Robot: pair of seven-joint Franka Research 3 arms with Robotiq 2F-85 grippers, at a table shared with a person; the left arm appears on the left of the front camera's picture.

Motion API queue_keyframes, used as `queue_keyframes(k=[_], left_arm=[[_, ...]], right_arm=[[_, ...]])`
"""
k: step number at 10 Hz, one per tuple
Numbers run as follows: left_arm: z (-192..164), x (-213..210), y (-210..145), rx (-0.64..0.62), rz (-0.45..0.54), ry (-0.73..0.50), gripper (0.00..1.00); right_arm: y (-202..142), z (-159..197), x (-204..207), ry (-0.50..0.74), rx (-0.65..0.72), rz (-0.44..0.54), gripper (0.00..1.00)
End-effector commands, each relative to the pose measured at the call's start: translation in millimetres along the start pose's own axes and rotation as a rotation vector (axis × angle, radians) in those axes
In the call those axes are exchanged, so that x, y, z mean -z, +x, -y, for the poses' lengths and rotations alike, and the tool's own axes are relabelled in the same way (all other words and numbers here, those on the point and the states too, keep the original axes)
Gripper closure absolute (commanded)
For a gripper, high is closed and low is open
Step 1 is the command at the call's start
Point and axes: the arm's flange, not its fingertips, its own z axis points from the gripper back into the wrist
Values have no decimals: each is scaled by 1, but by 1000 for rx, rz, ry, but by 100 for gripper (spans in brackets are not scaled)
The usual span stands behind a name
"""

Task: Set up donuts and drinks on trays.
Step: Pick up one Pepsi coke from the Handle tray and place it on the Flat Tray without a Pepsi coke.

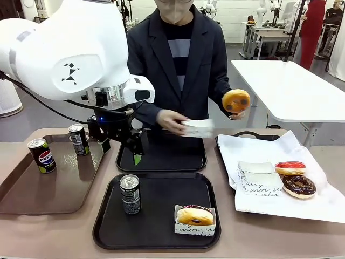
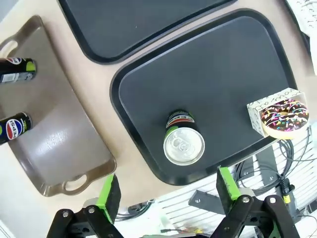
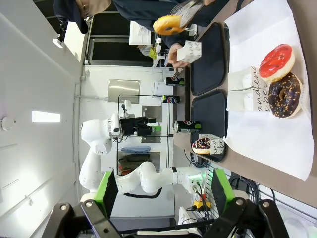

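A grey-black can (image 1: 130, 194) stands upright at the left of the near black tray (image 1: 161, 237). My left gripper (image 1: 125, 152) hangs open just above and behind it, holding nothing. The left wrist view looks down on that can (image 2: 183, 141) from above, with the left gripper (image 2: 167, 191) wide open. A chocolate-glazed donut in a white sleeve (image 1: 194, 217) sits at the near tray's right front corner. The far black tray (image 1: 161, 156) is bare. The person holds a yellow donut (image 1: 236, 101) and a white sleeve (image 1: 198, 128) over it. My right gripper (image 3: 163, 191) is open, away from the table.
A glossy brown tray (image 1: 32, 199) at the left carries a Pepsi can (image 1: 42, 155) and a second can (image 1: 79, 140). White paper (image 1: 269, 208) at the right holds a red donut (image 1: 290, 168), a chocolate donut (image 1: 299, 186) and empty sleeves (image 1: 259, 178).
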Motion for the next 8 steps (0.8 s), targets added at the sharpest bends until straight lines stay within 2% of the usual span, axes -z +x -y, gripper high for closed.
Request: queue_keyframes(k=[1,5,6,8], left_arm=[[2,-1,1,4,15,-4,0],[0,0,0,1,1,0,0],[-61,-4,8,-129,12,-1,0],[-147,-10,10,-284,-13,15,0]], right_arm=[[0,0,-1,14,-4,-1,0],[0,0,-1,14,-4,-1,0],[0,0,-1,14,-4,-1,0],[0,0,-1,14,-4,-1,0]])
